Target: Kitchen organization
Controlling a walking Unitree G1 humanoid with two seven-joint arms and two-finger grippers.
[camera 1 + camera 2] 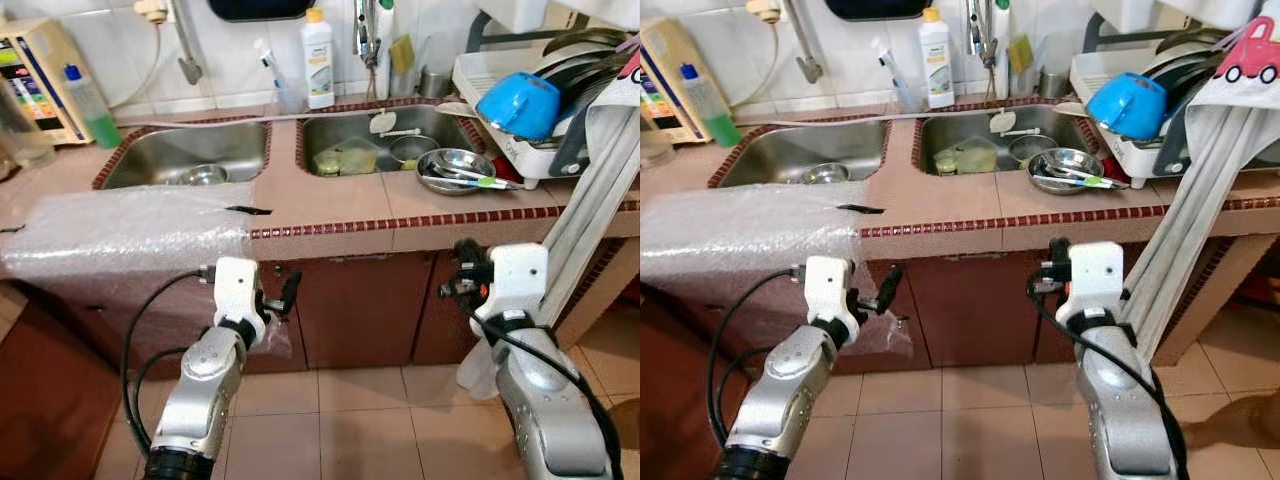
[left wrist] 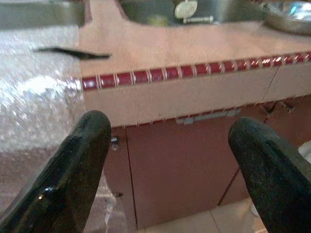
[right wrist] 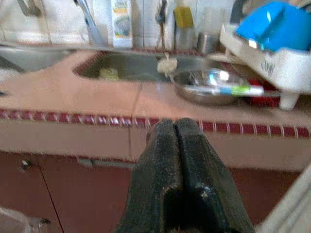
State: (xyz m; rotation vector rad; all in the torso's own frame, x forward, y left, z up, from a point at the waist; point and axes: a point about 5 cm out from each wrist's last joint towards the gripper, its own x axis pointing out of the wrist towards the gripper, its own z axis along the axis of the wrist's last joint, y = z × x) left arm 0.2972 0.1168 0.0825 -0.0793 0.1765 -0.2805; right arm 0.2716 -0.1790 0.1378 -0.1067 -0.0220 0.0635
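A tan tiled counter with a red trim holds a double steel sink. The right basin contains pale dishes and a small pot; the left basin has one small steel bowl. On the counter right of the sink, a steel bowl holds utensils. Both grippers are below the counter edge, in front of the brown cabinet doors. My left gripper is open and empty, near the hanging edge of a bubble wrap sheet. My right gripper is shut and empty.
A white dish rack at the right carries a blue bowl and plates. A striped cloth hangs from it down to the floor beside my right arm. A white bottle and a green bottle stand by the wall.
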